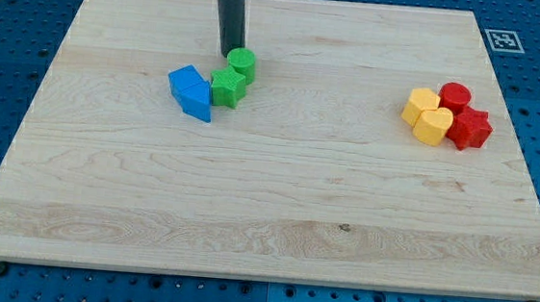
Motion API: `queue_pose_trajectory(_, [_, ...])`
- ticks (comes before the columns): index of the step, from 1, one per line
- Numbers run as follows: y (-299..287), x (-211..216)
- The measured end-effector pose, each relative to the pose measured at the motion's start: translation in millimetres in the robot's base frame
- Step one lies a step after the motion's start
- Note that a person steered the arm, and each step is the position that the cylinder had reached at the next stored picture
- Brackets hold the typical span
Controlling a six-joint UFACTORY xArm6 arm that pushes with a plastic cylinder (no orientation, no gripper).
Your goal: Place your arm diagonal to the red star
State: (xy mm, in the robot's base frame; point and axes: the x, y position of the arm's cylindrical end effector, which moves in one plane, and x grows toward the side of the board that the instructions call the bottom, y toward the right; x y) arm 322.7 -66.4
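The red star lies at the view's right, at the lower right of a tight cluster. A red cylinder sits just above it. Two yellow blocks touch it on its left. My tip is a little left of the view's middle, near the top of the board. It stands right next to the left side of a green cylinder. A green star lies just below the tip. Two blue blocks, pressed together, lie to the tip's lower left.
The wooden board rests on a blue perforated table. A black-and-white marker sits at the board's top right corner.
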Motion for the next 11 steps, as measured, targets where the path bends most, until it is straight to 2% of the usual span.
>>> queue_pose_trajectory(2, [4.1,0.0])
queue_pose_trajectory(4, [61.3,0.0])
queue_pose_trajectory(5, [61.3,-0.4])
queue_pose_trajectory(6, [101.1,-2.2])
queue_pose_trajectory(9, [325.0,4.9])
queue_pose_trajectory(10, [349.0,58.0])
queue_pose_trajectory(11, [325.5,78.0])
